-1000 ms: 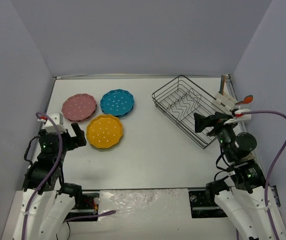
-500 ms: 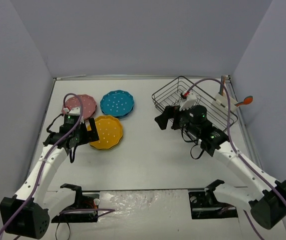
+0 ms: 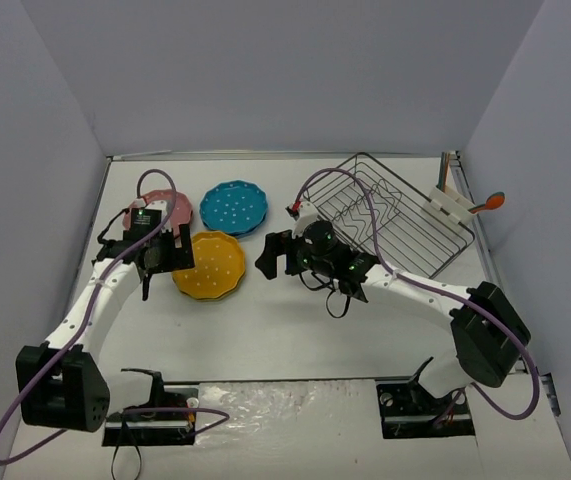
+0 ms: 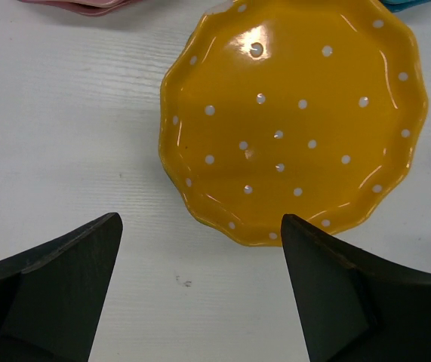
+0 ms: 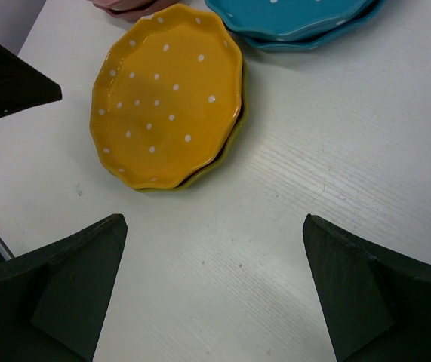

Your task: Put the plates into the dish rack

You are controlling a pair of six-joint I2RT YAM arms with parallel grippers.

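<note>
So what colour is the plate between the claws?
Orange plate, white dots; clearest in left wrist view.

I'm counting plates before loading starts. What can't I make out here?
Pink plate: the left arm covers part of it in the top view; both wrist views crop it at the top edge.
Under the orange plate: the right wrist view shows one yellow-green rim; anything further is hidden.
Blue plate: cropped at the top of both wrist views.
Orange-tipped item, far right: too small in the top view.

Pink plate [image 3: 167, 206], blue plate [image 3: 234, 207], orange plate [image 3: 210, 265] flat together at left; dark wire dish rack [image 3: 390, 215] at right.
</note>
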